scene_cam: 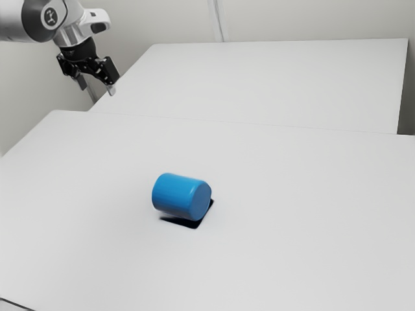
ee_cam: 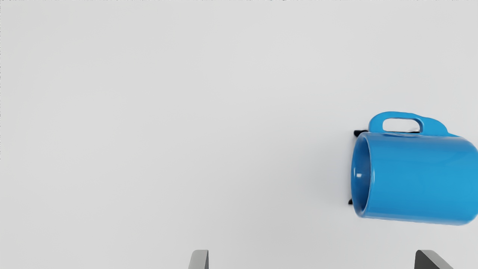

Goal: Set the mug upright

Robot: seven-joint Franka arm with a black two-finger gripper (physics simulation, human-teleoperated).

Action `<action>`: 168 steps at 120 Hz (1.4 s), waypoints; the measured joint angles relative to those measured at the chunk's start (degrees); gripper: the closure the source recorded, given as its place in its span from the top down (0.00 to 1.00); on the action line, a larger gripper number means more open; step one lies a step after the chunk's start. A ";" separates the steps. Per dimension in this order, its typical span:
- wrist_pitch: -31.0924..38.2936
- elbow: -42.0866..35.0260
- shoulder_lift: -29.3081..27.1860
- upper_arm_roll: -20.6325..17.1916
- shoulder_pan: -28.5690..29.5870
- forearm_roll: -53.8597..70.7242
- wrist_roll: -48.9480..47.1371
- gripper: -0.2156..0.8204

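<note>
My gripper [scene_cam: 96, 88] hangs above and behind the white table in the exterior view's upper left, well apart from the mug. The blue mug [scene_cam: 180, 195] lies on its side near the middle of the table, its round base facing the exterior view's right. In the wrist view the mug [ee_cam: 418, 177] shows its open mouth at one end and its handle along one side. My gripper [ee_cam: 312, 259] is open there, its two fingertips wide apart with nothing held between them.
The white tabletop [scene_cam: 292, 220] spreads around the mug. Behind it stands another white surface [scene_cam: 272, 81], with a pale wall [scene_cam: 311, 19] beyond. A dark patch [scene_cam: 185, 223] lies beneath the mug.
</note>
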 joint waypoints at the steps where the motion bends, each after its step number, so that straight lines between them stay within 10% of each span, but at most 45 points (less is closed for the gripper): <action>1: 0.08 -0.07 -0.04 0.00 0.01 0.01 0.00 0.79; 168: -6.36 -11.68 23.27 -0.66 14.76 -46.95 13.92 0.79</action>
